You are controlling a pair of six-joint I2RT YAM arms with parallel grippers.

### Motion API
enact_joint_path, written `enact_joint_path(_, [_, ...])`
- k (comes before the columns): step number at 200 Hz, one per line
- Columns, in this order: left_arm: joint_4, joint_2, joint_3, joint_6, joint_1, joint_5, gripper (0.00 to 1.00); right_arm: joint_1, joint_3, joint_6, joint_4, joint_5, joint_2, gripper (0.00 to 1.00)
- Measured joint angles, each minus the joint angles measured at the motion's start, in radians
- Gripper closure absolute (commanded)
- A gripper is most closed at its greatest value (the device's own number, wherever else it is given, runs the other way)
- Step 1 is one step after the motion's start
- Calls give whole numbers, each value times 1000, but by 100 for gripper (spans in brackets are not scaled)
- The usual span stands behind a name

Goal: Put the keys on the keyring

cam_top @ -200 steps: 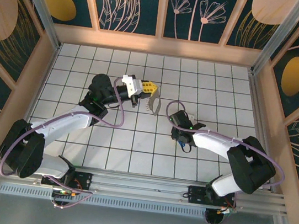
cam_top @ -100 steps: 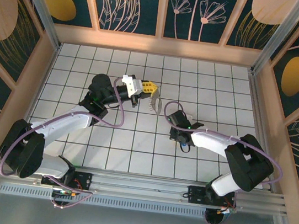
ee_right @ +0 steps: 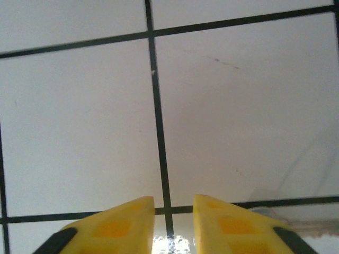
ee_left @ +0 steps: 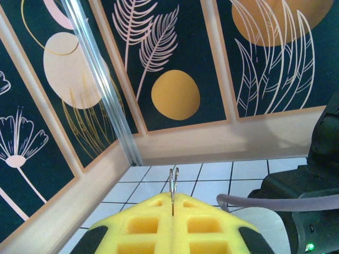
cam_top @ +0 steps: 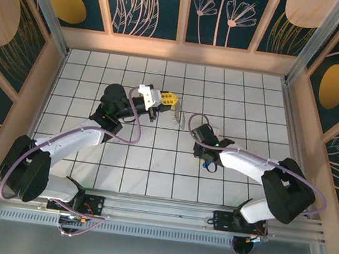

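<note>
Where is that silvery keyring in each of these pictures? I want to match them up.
Top external: the keyring hangs just above centre from the left gripper.
Left wrist: the keyring stands edge-on, bottom centre, pinched between yellow pads.
Right wrist: yellow fingers over the white tiled tabletop.
Shared landmark: that tabletop with its black grid lines.

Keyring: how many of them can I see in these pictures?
1. The keyring is pinched in the shut left gripper, seen edge-on from that wrist. Others may be hidden from these views.
</note>
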Motion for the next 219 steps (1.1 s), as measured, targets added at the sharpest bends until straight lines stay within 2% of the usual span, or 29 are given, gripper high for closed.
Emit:
enact_joint_path(27, [0, 0, 0, -4, 0, 0, 100, 0, -3, 45, -36, 30, -31, 50])
enact_joint_path(84, [0, 0, 0, -10, 0, 0, 100, -44, -108, 148, -49, 45, -92, 49])
enact_joint_path(138, [0, 0, 0, -11, 0, 0, 100, -68, -161, 173, -25, 34, -106, 52])
enact_joint_path(156, [0, 0, 0, -14, 0, 1, 100, -76, -162, 171, 0, 23, -106, 56])
enact_joint_path(219, [0, 0, 0, -18, 0, 0, 100, -82, -149, 124, 71, -13, -76, 82])
